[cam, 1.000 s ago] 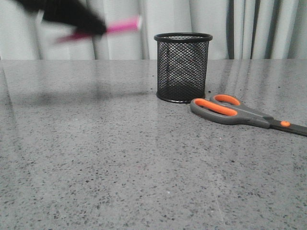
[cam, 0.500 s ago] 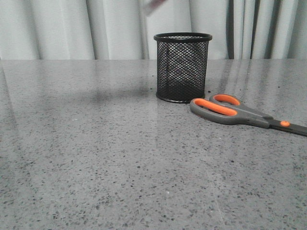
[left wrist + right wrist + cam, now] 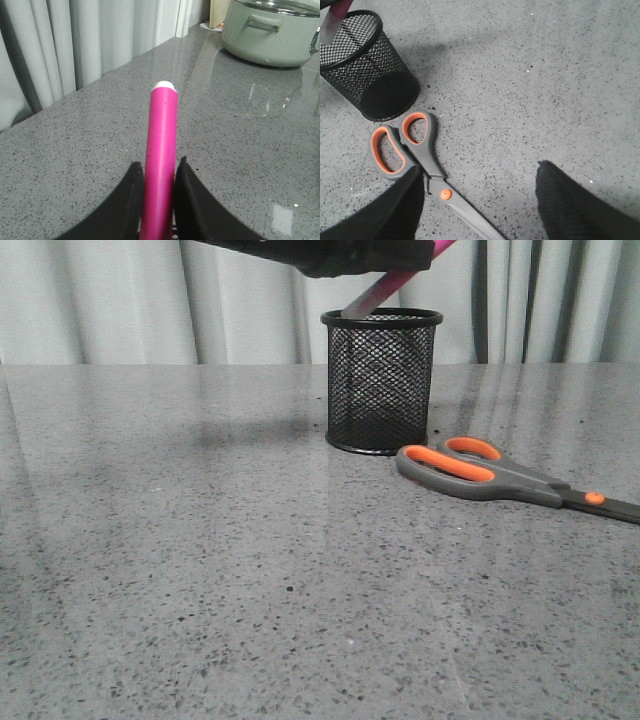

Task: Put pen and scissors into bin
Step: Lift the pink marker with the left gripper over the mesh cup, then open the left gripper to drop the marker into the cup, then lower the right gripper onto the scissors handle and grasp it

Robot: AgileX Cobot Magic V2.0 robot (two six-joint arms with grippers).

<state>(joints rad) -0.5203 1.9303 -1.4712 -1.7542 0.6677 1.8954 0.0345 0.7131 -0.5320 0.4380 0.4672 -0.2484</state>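
Observation:
My left gripper hangs just above the bin, a black wire-mesh cup, and is shut on the pink pen. The pen tilts down, its whitish cap at the bin's rim. In the left wrist view the pen runs straight out between the two fingers of the left gripper, white end tip farthest away. The scissors lie flat on the table just right of the bin, grey handles towards it. My right gripper hovers open above the scissors, one finger over the handles near the orange pivot; bin beyond.
Grey speckled table with white curtains behind it. A pale green lidded pot stands on the counter beyond the pen in the left wrist view.
The left gripper carried the pen from the upper left, rose out of the front view, and is now over the bin with the pen's cap lowered to the rim. The scissors have not moved.

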